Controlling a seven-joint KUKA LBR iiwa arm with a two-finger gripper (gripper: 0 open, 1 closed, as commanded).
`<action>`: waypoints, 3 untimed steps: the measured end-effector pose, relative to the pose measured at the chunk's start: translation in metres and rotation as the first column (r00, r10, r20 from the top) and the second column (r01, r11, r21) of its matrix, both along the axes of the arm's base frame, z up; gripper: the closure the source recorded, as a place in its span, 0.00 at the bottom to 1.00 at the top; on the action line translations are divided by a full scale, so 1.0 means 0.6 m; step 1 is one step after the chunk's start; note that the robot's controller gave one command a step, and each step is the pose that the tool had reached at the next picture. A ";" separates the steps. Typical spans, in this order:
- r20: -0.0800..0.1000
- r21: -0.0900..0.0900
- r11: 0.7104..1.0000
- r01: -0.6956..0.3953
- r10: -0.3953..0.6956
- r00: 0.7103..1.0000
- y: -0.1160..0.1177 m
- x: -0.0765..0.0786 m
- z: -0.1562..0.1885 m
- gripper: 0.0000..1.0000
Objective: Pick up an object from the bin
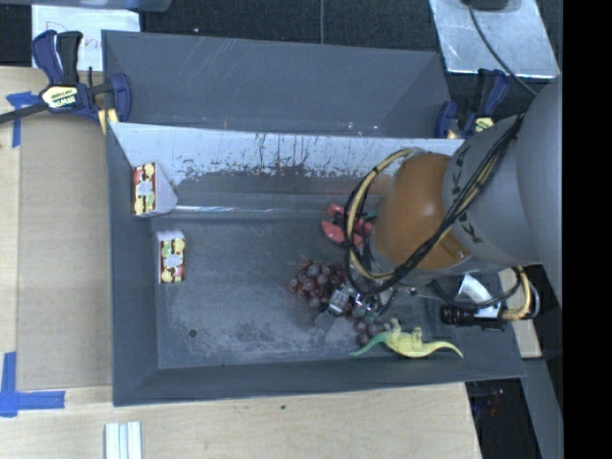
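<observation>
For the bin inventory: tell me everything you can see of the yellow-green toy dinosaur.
The toy dinosaur is small, yellow-bodied with greener ends, seemingly moulded plastic. It lies on the bin floor by the view's lower-right corner, stretched along the lower wall, its thin tail pointing to the view's right. Dark red grapes lie just beyond it; whether they touch is unclear.

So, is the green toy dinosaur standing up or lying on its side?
On its side: the green toy dinosaur shows its whole profile, legs and tail, to the overhead camera.
</observation>
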State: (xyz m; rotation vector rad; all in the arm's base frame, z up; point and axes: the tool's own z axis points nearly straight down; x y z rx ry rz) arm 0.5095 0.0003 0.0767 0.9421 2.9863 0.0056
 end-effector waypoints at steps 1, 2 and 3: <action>0.002 -0.001 0.999 -0.042 0.042 0.999 -0.017 0.019 -0.010 1.00; 0.002 -0.001 0.999 -0.043 0.043 0.999 -0.017 0.019 -0.010 1.00; -0.009 0.000 0.999 -0.044 0.044 0.999 -0.017 0.013 0.045 1.00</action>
